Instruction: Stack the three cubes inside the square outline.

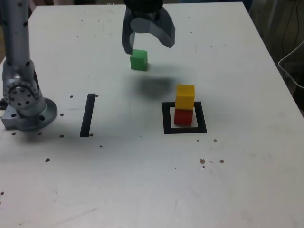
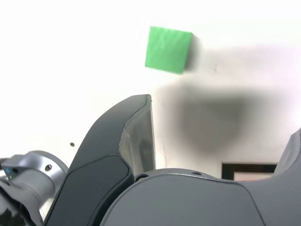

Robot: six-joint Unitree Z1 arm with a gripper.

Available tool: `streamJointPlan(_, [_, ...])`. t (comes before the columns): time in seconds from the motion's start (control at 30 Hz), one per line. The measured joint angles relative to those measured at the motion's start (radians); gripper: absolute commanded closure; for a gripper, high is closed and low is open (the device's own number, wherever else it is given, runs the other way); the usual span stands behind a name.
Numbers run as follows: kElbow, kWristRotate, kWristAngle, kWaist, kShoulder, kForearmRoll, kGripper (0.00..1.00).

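Observation:
A yellow cube (image 1: 185, 96) sits on top of a red cube (image 1: 183, 116), both inside the black square outline (image 1: 167, 118) on the white table. The green cube (image 1: 139, 60) lies alone on the table, farther back and toward the exterior view's left. My gripper (image 1: 147, 48) hangs open above the table just in front of the green cube, with nothing between its fingers. In the wrist view the green cube (image 2: 168, 49) lies beyond the gripper (image 2: 223, 115), ahead of one dark finger (image 2: 136, 136). A corner of the square outline (image 2: 249, 165) shows past the gripper body.
A straight black strip (image 1: 88, 115) is taped to the table at the exterior view's left. The arm's grey base (image 1: 23, 104) stands beside it. White cables (image 1: 292, 66) hang off the table's right edge. Small dark specks dot the surface.

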State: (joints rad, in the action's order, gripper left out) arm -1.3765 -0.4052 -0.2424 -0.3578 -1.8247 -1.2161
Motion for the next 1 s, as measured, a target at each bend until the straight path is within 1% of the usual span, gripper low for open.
streamJointPlan(0.23, [0.031, -0.062, 0.0, -0.054, -0.011, 0.01, 0.01])
streamJointPlan(0.33, [0.046, -0.112, 0.0, -0.105, -0.027, 0.016, 0.01])
streamJointPlan(0.57, [0.043, -0.177, 0.0, -0.191, -0.059, 0.038, 0.01])
streamJointPlan(0.7, [0.041, -0.196, 0.008, -0.212, -0.071, 0.057, 0.01])
streamJointPlan(0.9, [0.054, -0.222, 0.015, -0.227, -0.097, 0.113, 0.01])
streamJointPlan(1.0, [0.063, -0.223, 0.018, -0.229, -0.108, 0.126, 0.03])
